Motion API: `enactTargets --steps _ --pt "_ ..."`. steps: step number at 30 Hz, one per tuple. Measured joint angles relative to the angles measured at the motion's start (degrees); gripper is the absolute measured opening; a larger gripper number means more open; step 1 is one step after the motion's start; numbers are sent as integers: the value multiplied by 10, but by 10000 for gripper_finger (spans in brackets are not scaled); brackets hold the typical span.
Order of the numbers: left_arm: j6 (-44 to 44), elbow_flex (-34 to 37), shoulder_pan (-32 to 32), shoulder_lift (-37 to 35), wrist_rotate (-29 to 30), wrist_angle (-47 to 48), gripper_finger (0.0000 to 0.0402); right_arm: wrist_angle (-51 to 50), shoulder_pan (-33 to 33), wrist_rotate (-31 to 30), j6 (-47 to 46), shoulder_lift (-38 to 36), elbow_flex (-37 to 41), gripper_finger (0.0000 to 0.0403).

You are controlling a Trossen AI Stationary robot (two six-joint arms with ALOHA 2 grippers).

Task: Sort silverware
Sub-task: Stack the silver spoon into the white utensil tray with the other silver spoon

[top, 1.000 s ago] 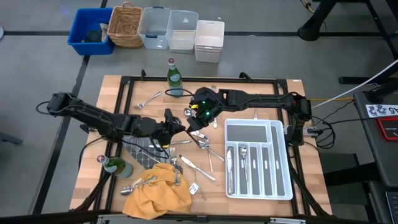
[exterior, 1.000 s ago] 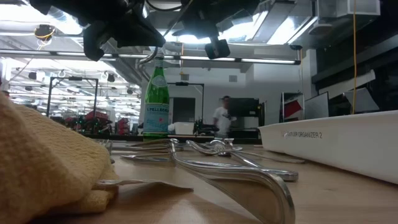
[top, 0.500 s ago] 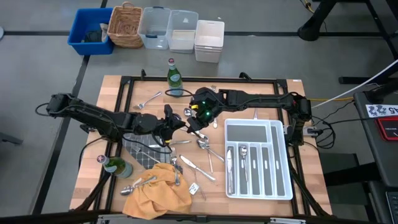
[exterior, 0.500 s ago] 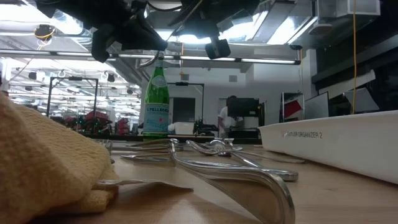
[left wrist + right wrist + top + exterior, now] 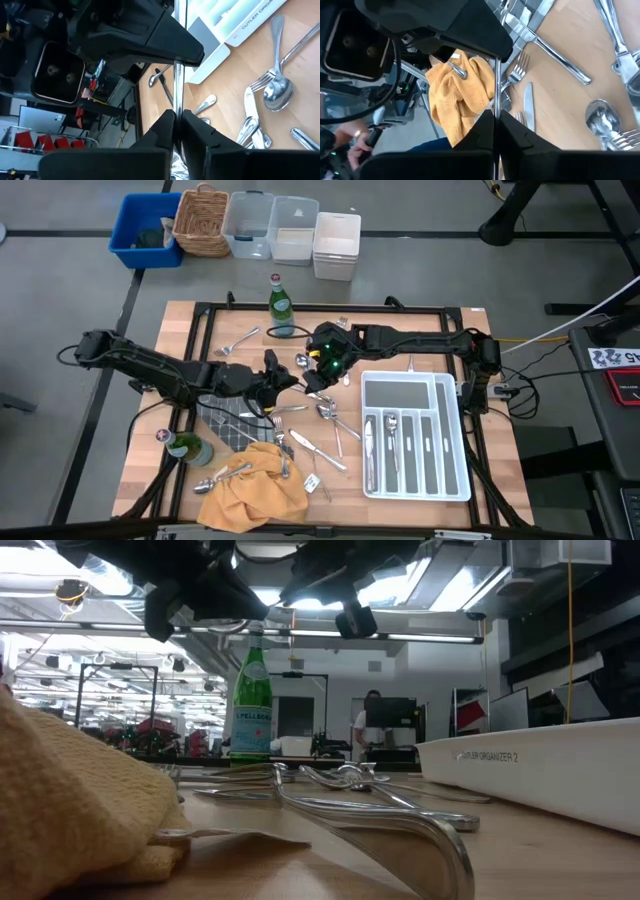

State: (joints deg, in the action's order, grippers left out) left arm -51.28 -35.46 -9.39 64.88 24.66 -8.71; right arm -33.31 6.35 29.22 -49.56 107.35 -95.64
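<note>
High view: left pincer (image 5: 291, 381) and right pincer (image 5: 314, 383) nose to nose over the middle of the table (image 5: 470, 380), a slim utensil (image 5: 303, 382) bridging the two. Loose silverware (image 5: 325, 420) scattered just below, a few pieces already lying in the white tray (image 5: 414, 392), more by the yellow cloth (image 5: 250, 485) and near the green bottle (image 5: 280, 305). Against half a second ago, barely any change: left pincer a touch nearer the right, the scatter as it was.

Low view: both arms dark overhead, held piece not clear here. Forks and spoons (image 5: 345, 795) flat on the wood. Person in the room beyond now standing farther right than a second ago.

Left wrist view: fingers (image 5: 162, 131) pressed together on a thin bright shaft (image 5: 176, 87), the other pincer's dark body clamped on it farther along.

Right wrist view: fingers (image 5: 486, 127) likewise pinching the same slim shaft (image 5: 496, 85).

Judgement: stiff, light, polished metal, likely slippery and prone to swivel between the pads; best taken mid-handle, across the flat, with a firm squeeze before the other side lets go.
</note>
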Motion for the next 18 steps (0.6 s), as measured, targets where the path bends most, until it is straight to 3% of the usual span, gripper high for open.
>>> enactTargets --steps 12,18 --pt "123 0 0 0 2 -38 101 -24 1 -32 11 0 -1 7" --pt "152 0 0 0 40 -73 124 -124 1 -87 32 -15 -1 7"
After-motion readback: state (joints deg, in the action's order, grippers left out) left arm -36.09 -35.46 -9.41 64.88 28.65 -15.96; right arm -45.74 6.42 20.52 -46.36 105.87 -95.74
